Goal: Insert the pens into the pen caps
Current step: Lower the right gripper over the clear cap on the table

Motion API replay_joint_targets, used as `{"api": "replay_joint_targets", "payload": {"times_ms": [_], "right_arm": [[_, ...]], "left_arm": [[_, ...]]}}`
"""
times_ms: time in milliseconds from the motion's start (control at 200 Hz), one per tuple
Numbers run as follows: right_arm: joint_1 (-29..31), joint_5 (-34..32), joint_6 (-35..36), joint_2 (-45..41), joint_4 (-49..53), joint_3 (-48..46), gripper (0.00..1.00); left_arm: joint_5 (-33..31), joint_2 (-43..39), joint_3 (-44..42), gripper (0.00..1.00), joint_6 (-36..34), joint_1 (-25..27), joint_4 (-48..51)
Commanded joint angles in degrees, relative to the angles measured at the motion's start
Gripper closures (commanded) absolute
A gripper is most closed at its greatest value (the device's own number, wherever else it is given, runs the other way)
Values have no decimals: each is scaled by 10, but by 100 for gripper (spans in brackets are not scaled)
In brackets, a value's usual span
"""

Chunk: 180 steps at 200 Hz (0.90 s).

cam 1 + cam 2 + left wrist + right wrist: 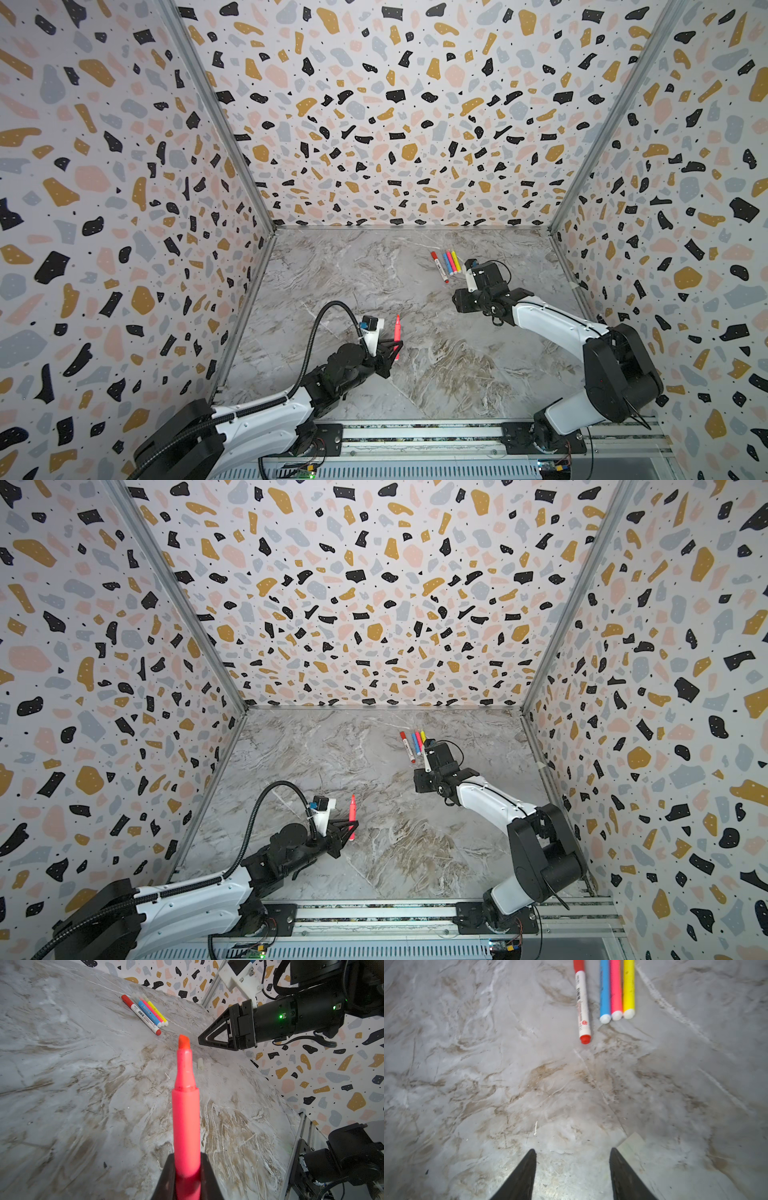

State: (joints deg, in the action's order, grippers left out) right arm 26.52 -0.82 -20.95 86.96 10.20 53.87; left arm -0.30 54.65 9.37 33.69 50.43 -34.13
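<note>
My left gripper (pixel 187 1157) is shut on the barrel of an uncapped pink-red pen (pixel 186 1118), whose chisel tip points away from me; in both top views this pen (pixel 397 334) hangs above the table's near left. Further pens lie side by side at the far right: a white one (pixel 582 1005) wearing a red pen cap (pixel 126 999), then blue (pixel 604 991), pink (pixel 616 989) and yellow (pixel 628 987). My right gripper (pixel 573 1152) is open and empty, low over the table near them. A pale translucent pen cap (pixel 200 1064) lies on the table just outside one fingertip (pixel 613 1153).
The marble tabletop (pixel 415 374) is boxed in by patterned walls on three sides. A metal rail (pixel 415 432) carrying both arm bases runs along the front edge. The right arm (pixel 552 320) stretches over the right side of the table.
</note>
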Motion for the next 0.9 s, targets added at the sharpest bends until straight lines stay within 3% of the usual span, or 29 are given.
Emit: {"api": "replay_joint_targets", "payload": {"times_ms": [0,275,896], "right_arm": [[-18,-48,-66,-2,51,11,41],[-25,-57,-118,47,58,13,44],[-31,-35,-104,137,47,47,48]], "left_arm": [[3,-11,-6,100,-1,3,-17],[2,-19,-4,100,-4,2,-9],[-6,-10,-1,100,-11,3,-4]]}}
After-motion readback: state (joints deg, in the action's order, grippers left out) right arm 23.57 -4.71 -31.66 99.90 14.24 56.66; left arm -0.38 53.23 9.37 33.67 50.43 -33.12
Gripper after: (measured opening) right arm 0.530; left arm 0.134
